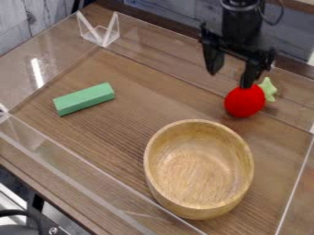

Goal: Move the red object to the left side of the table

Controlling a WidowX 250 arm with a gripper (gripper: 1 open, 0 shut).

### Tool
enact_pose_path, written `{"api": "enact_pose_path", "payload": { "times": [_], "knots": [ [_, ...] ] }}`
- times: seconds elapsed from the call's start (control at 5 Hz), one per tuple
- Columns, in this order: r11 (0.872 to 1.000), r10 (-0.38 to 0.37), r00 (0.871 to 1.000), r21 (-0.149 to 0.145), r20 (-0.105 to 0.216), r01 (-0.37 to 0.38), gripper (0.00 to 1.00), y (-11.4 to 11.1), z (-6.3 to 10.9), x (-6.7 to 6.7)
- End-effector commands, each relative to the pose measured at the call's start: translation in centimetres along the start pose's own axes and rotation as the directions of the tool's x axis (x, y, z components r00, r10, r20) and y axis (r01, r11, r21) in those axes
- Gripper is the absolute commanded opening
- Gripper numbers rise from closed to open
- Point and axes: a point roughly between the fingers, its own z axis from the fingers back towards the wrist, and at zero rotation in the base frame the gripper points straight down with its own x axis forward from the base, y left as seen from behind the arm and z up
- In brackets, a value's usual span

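Observation:
The red object [245, 101], a small strawberry-shaped toy with a pale green leafy top, lies on the right side of the brown wood-grain table [135, 115], near the right acrylic wall. My gripper [236, 72] hangs just above and slightly left of it, open, its two dark fingers [215, 61] spread apart with nothing between them. One fingertip reaches down close to the toy's top; I cannot tell whether it touches.
A wooden bowl [199, 168] sits at the front right, just below the toy. A green rectangular block [84, 98] lies at the left. Low clear acrylic walls [50, 147] border the tabletop, with a clear bracket [98, 29] at the back left.

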Motion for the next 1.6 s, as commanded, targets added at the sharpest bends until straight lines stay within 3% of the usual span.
{"api": "enact_pose_path", "payload": {
  "times": [0.0, 0.4, 0.6, 0.8, 1.0, 1.4],
  "knots": [
    [1.0, 0.001, 0.999, -0.001, 0.035, -0.001, 1.0, -0.1, 0.3, 1.1],
    [0.998, -0.054, 0.998, -0.015, -0.013, 0.054, 1.0, -0.2, -2.1, 0.6],
    [0.995, -0.097, 0.995, -0.022, -0.023, 0.096, 0.0, 0.1, -3.2, 0.7],
    [0.998, -0.065, 0.998, -0.014, -0.01, 0.064, 0.0, 0.3, -2.6, 0.6],
    [1.0, -0.021, 0.999, 0.0, 0.044, 0.021, 0.0, 0.7, 0.1, 0.6],
    [1.0, -0.016, 0.987, 0.023, 0.16, 0.012, 0.0, 5.0, 5.5, -0.2]
  ]
}}
